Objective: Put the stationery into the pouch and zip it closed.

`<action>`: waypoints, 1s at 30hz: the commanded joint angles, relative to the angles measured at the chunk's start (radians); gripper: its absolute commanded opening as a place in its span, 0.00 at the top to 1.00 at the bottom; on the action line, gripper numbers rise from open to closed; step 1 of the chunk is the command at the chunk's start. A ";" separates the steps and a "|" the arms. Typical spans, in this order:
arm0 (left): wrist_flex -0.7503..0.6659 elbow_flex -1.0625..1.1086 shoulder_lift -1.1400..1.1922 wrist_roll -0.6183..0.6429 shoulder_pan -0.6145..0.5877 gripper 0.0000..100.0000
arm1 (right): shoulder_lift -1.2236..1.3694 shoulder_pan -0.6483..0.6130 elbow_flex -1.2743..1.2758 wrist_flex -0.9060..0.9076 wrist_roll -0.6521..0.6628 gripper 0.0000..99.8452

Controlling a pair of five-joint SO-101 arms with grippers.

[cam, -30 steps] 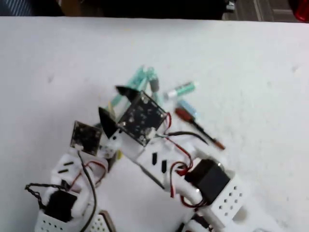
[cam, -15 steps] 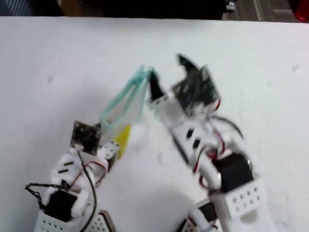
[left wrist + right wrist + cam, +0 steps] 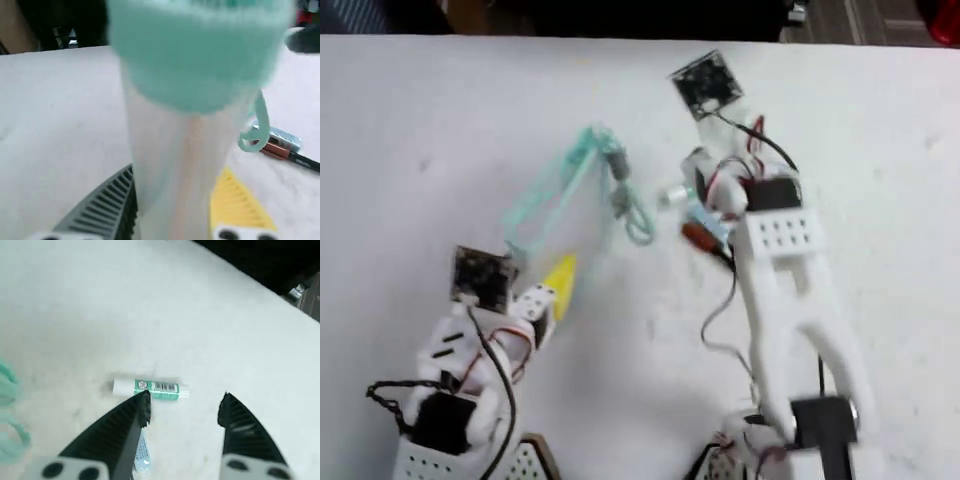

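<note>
Two-handed over the white table (image 3: 420,110): pinching one end of the clear, teal-edged pouch (image 3: 555,200) in the left gripper (image 3: 172,200), clamped tight, probably to steady the mouth for loading. Hanging over the green-labelled tube (image 3: 150,388) with the right gripper (image 3: 184,405), spread wide and empty, likely lining up the next pick. Leaving the red-and-black pencil (image 3: 280,151) loose nearby, outside the pouch.

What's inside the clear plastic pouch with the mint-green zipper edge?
Through the clear pouch wall, just a faint tan streak; no stationery clearly visible inside. The left gripper covers its near end. The white-and-green tube lies outside it.
</note>
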 commanded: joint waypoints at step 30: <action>-0.054 -0.029 0.005 0.095 -0.107 0.79 | 0.599 -0.071 -0.362 0.064 0.565 0.79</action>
